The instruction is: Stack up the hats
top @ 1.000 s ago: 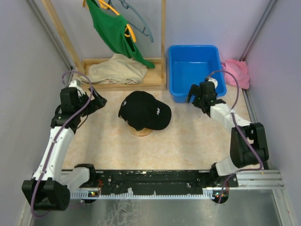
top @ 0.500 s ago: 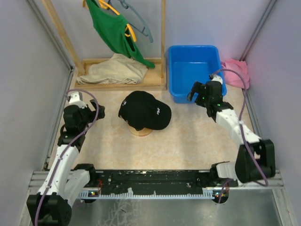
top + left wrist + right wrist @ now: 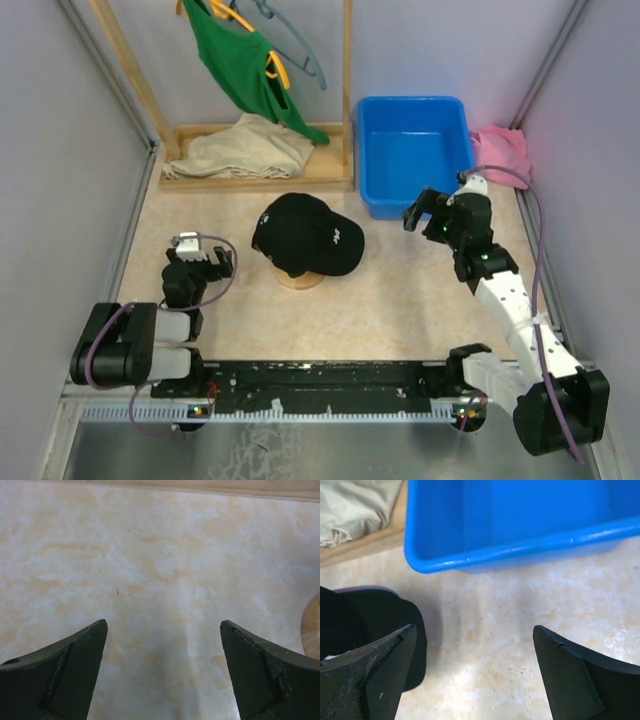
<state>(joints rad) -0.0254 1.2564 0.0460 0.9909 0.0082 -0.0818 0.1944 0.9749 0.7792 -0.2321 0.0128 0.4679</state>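
Atop a wooden disc (image 3: pixel 300 281): black, white-logoed cap (image 3: pixel 300 232).

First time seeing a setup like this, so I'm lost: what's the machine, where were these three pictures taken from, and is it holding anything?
It is two robot arms bolted at the near edge of a table. The wide picture looks down from above; the other two come from a camera on each wrist. The left gripper and right gripper are both open and hold nothing. In the middle of the table sits a black cap, with a blue bin further back on the right.
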